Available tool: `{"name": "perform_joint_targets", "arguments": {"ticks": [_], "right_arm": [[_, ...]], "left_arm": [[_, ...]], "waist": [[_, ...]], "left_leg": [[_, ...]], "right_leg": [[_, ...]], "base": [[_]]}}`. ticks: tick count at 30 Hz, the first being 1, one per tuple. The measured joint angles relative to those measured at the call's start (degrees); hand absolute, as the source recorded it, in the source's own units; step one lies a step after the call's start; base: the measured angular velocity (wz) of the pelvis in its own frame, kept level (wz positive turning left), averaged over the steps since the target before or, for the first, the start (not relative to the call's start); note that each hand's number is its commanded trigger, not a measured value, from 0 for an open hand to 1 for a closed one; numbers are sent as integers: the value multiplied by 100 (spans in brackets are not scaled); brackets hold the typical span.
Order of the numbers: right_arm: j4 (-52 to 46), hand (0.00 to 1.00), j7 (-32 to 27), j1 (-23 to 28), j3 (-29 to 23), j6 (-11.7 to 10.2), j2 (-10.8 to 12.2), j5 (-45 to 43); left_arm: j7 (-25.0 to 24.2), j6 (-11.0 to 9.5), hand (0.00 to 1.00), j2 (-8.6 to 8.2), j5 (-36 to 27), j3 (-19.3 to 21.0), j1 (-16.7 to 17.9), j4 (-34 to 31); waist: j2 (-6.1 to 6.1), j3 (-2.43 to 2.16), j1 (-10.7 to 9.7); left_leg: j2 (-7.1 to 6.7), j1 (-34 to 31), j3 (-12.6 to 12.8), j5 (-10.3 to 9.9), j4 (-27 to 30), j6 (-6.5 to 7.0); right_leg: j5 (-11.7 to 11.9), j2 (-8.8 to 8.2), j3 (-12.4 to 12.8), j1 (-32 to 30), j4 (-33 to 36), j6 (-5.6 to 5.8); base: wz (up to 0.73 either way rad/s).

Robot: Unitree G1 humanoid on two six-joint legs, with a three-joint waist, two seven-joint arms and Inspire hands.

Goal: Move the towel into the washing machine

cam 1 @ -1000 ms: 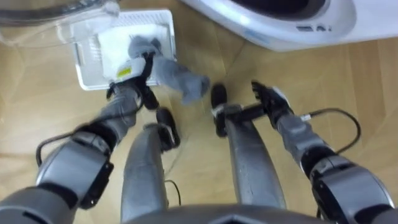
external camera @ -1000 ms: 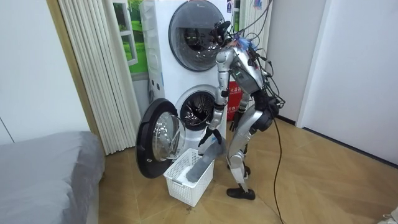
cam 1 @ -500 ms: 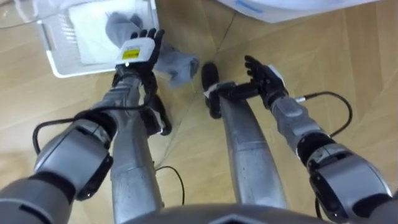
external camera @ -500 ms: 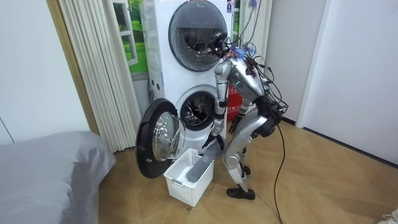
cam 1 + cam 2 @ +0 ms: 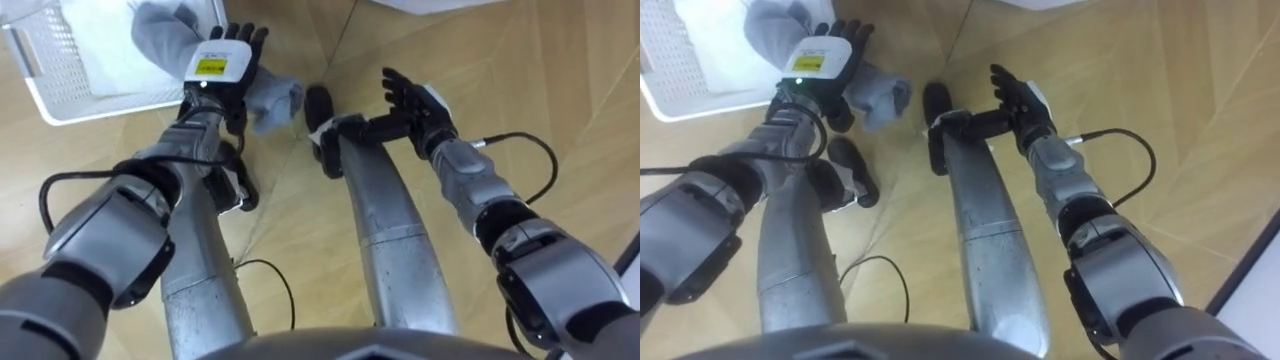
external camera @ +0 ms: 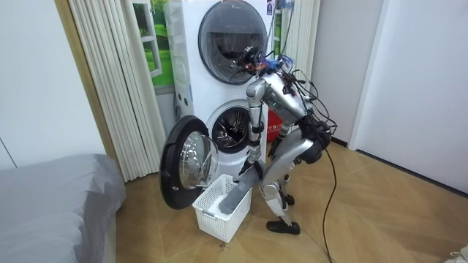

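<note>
A grey towel (image 5: 272,100) hangs out of the white laundry basket (image 5: 60,75) over its rim, and its end sticks out in the air above the wooden floor. My left hand (image 5: 222,65) hovers right over the towel at the basket's edge with straight fingers. My right hand (image 5: 412,98) is open with spread fingers, apart from the towel, above the floor. In the room view I stand bent forward over the basket (image 6: 216,213), with the towel (image 6: 238,194) draped from it. The washing machine's round opening (image 6: 232,131) is just behind.
The machine's door (image 6: 187,166) stands swung open on the room view's left of the basket. A second machine (image 6: 232,33) is stacked above. A grey bed (image 6: 51,204) fills the room view's lower left. Open wooden floor (image 5: 560,110) lies to my right.
I have bent further forward, so the eye view has shifted. My left hand has come down and its fingers have stayed open. The towel lies as before.
</note>
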Motion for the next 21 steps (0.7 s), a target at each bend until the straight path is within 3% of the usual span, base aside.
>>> {"name": "perform_joint_targets", "arguments": {"ticks": [1,2,3,4,9,14,21], "right_arm": [[0,0,59,0,4,10,0,144],[0,0,110,0,-4,23,-2,247],[-1,0,159,-1,-9,45,-4,343],[-2,0,176,-1,-9,56,-4,386],[-56,0,330,1,-23,60,-2,443],[-27,0,363,-7,-20,56,-5,488],[-13,0,465,30,-19,53,-7,743]], "left_arm": [[-1,0,0,-2,13,0,-6,6],[-1,1,23,-2,37,2,-8,6],[-1,4,72,-3,49,5,-21,6],[-1,7,100,-4,49,11,-24,6],[-7,35,100,25,49,28,-19,23],[-5,66,100,65,86,24,-102,22],[-10,173,100,106,160,23,-115,20]], "waist": [[-2,0,1],[-4,-1,-6],[-5,-1,-13],[-5,-1,-18],[-24,-4,-130],[-150,-6,-163],[-180,-17,-228]], "left_leg": [[12,-52,1,-30,62,4],[12,-94,0,-52,102,9],[14,-134,1,-73,135,21],[15,-150,1,-78,148,27],[6,-213,3,-110,244,63],[-2,-218,-1,-173,402,46],[22,-216,-47,-283,606,20]], "right_leg": [[-14,17,-3,-49,37,16],[-28,12,3,-90,78,24],[-51,6,11,-132,112,37],[-56,0,12,-150,125,41],[-150,-104,-2,-219,292,44],[-273,-128,2,-270,508,12],[-379,-171,-40,-269,719,-18]], "base": [[-7],[-5],[0],[4],[10],[6],[1]]}}
